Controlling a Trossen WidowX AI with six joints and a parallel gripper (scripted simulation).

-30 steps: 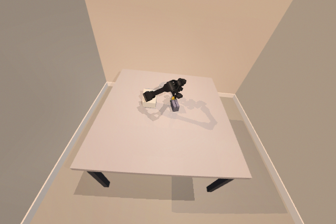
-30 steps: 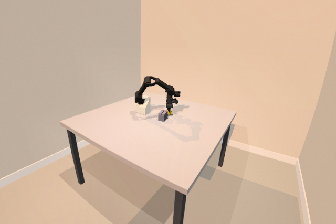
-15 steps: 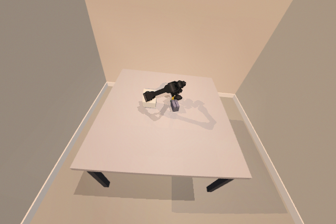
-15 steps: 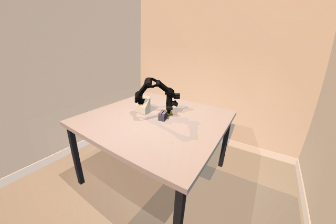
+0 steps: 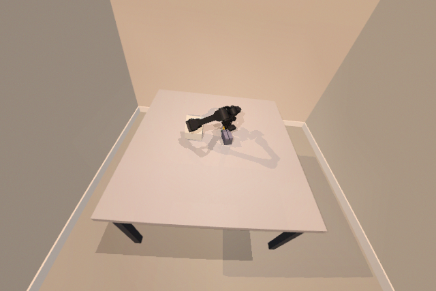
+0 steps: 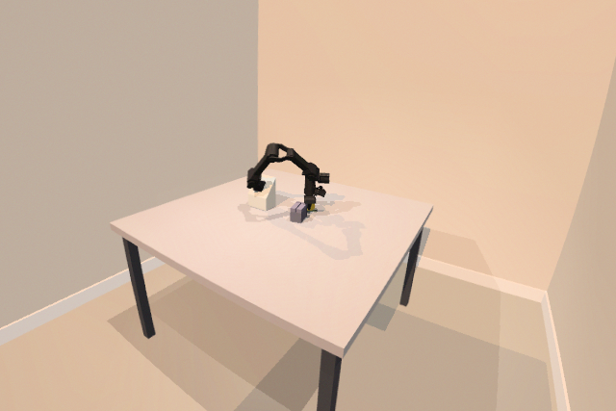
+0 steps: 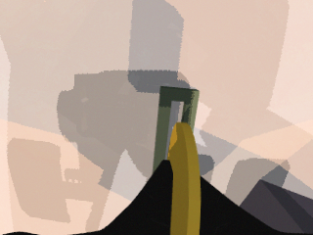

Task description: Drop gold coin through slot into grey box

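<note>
The gold coin [image 7: 186, 206] [image 5: 223, 128] [image 6: 312, 207] stands on edge, seen nearly edge-on in the wrist view. My gripper [image 7: 171, 167] [image 6: 309, 205] points down and is shut on the coin, with one black finger against each face. The dark-green holder [image 7: 162, 127] lies right under the coin; its far end and part of its slot show, its near end is hidden by the finger and coin. I cannot tell whether the coin's lower edge still sits in the slot. The grey box [image 5: 227, 138] [image 6: 297, 213] [image 7: 286, 208] stands close beside the holder, its narrow slot running along the lid.
A cream block [image 5: 193, 135] [image 6: 261, 200] stands on the table [image 5: 211, 189] [image 6: 239, 252] by the arm's base. The arm arches from there over to the holder. The grey box is the nearest obstacle to the fingers.
</note>
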